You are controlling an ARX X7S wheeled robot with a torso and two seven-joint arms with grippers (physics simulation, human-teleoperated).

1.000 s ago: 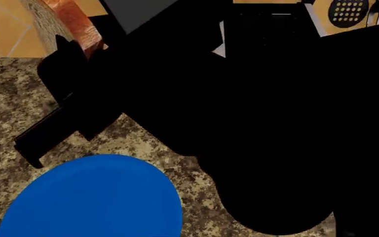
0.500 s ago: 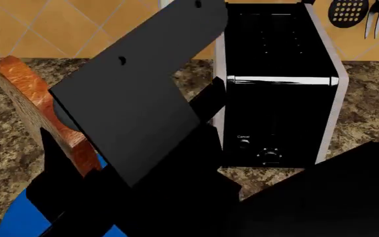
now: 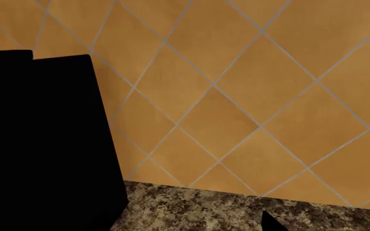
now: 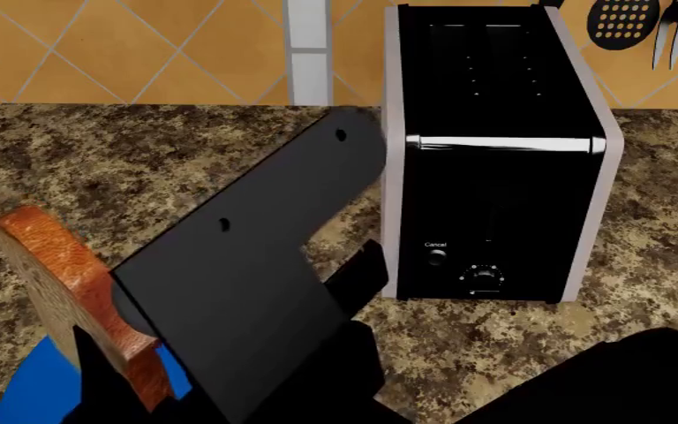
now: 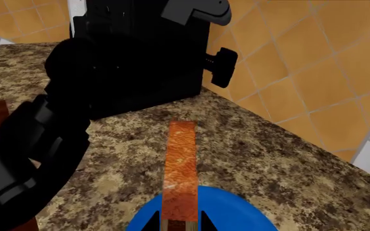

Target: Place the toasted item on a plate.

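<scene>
The toasted item (image 4: 66, 287) is a thick orange-brown slice held upright on edge, just above the left part of the blue plate (image 4: 31, 395). My right gripper (image 5: 178, 224) is shut on the slice's lower end. In the right wrist view the toasted item (image 5: 180, 168) stands edge-on between the two black fingertips (image 5: 151, 223), with the plate (image 5: 240, 214) right under it. Whether the slice touches the plate I cannot tell. Of my left gripper only one dark fingertip (image 3: 271, 224) shows, above the counter near the tiled wall.
A black and silver toaster (image 4: 493, 168) stands on the granite counter (image 4: 139, 159) at the right. My right arm's black link (image 4: 257, 265) only reaches its left edge in the head view. A black appliance (image 3: 44, 144) stands by the tiled wall. Utensils (image 4: 621, 22) hang at the back right.
My right gripper has carried the toasted item down and toward me, from high by the wall to just over the plate. The arm now blocks less of the toaster.
</scene>
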